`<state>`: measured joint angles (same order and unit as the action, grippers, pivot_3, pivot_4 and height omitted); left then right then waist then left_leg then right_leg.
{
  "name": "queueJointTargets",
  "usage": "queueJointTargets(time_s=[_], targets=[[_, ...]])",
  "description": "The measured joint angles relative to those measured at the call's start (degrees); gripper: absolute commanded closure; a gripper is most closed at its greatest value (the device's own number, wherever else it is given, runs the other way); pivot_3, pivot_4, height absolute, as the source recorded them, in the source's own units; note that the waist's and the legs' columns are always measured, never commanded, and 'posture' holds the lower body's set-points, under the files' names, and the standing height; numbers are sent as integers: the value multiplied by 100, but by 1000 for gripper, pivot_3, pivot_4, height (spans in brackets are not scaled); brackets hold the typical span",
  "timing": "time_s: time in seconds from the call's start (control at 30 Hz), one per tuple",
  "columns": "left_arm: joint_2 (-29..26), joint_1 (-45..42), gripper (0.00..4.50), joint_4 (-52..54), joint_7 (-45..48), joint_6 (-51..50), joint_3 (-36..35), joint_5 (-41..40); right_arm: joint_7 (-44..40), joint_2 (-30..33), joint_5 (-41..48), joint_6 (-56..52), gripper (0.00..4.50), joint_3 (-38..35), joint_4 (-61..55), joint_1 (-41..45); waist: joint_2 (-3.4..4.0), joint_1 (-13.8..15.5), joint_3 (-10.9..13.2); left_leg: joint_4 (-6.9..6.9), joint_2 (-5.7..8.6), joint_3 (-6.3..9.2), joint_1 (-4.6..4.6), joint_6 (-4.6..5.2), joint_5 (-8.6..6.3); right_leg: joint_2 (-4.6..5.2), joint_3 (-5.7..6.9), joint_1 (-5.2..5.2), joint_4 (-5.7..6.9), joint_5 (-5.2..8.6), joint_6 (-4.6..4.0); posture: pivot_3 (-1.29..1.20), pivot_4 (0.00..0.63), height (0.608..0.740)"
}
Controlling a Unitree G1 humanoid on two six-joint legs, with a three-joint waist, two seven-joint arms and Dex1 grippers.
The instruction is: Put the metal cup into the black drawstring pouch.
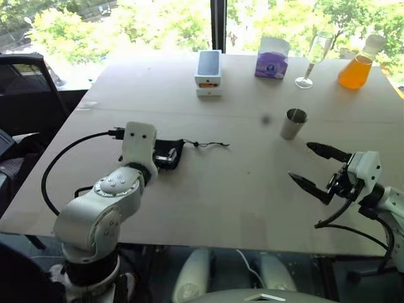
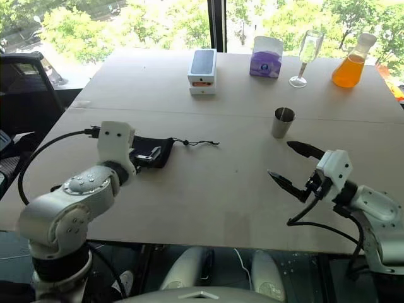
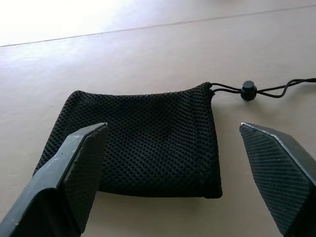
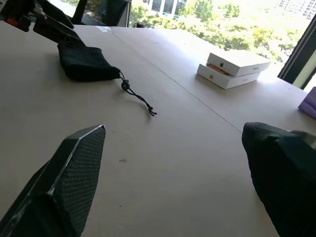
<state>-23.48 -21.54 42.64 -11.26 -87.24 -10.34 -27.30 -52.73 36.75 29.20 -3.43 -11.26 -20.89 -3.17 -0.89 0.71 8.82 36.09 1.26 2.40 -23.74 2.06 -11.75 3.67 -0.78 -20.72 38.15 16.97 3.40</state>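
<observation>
Left pincer [image 3: 173, 163] hovering spread over flat black mesh drawstring pouch [image 3: 143, 145] near surface's [image 1: 240, 189] left edge, small silver steel cup [image 1: 293, 123] standing upright toward the right edge — right pincer [image 1: 319, 167] gaping wide, empty.

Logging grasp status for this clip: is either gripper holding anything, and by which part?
Nothing is held. Left gripper open over the black drawstring pouch; right gripper open, short of the metal cup.

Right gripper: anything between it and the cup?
Nothing. In the head views, only bare table separates the open right gripper from the cup, which stands upright just beyond its fingertips.
</observation>
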Motion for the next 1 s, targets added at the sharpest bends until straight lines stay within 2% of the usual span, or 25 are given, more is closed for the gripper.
queueJointTargets(time_s=[0.13, 0.47, 0.73, 1.0], targets=[[57, -316, 89, -357, -148, -499, 369, 277, -158, 98, 90, -129, 41, 16, -121, -9, -3, 4, 2, 0, 0, 0, -2, -1, 0, 3, -4, -1, 0, 0, 0, 0, 150, 740], [332, -1005, 89, -1081, -241, -518, 1101, 722, -271, 98, 126, -123, 41, 5, -141, -166, -14, 7, 9, -1, 10, 12, -9, -4, -1, 21, -12, -1, -5, 0, 0, 0, 150, 740], [572, -1297, 89, -1883, -579, -518, 1408, 1405, -308, 153, 241, -268, 41, -75, -165, -320, -17, 19, 10, -1, 16, 18, -11, -5, -1, 25, -9, 0, -5, 0, 0, 0, 150, 740], [562, -1422, 89, -2125, -657, -518, 1561, 1701, -299, 153, 232, -266, 41, -81, -186, -451, -17, 10, 11, -1, 16, 20, -12, -7, -2, 28, -8, -1, -5, 0, 1, 0, 150, 740]])
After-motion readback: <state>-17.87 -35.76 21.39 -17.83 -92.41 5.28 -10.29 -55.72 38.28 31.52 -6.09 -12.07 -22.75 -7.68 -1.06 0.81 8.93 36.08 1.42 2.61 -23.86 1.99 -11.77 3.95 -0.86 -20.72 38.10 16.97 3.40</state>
